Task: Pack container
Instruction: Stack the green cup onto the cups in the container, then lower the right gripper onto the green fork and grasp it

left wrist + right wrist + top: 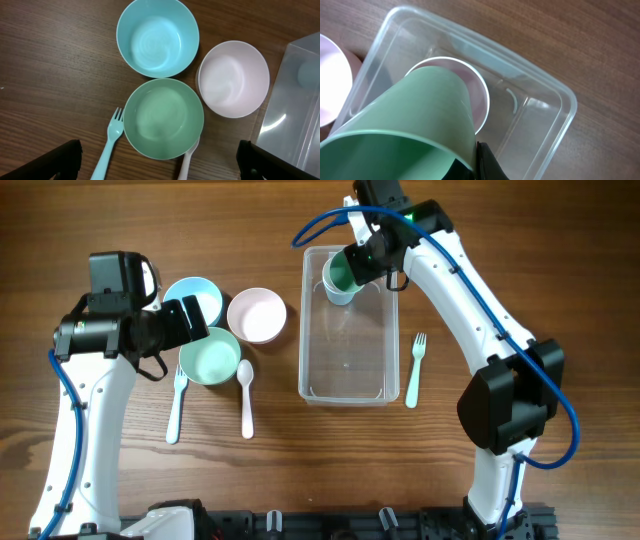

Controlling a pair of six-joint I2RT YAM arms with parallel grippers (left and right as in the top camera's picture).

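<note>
Right gripper point(353, 270) holds green cup point(337, 279) over container point(346, 352) on wooden table point(250, 490).

Count on the tabletop:
- Bowls: 3, namely the blue bowl point(193, 300), green bowl point(210, 357) and pink bowl point(257, 315).
- Cups: 3. The green cup point(338, 274) is one. The pale cup point(480, 100) sits right under it, inside a blue cup, and only part of it is visible.
- Forks: 2. There is a left fork point(175, 408) by the bowls and a right fork point(414, 375) beside the bin.
- Spoons: 1, the white spoon point(246, 395).
- Bins: 1, the clear container point(345, 360).

Total: 10 items of 5 kinds.
</note>
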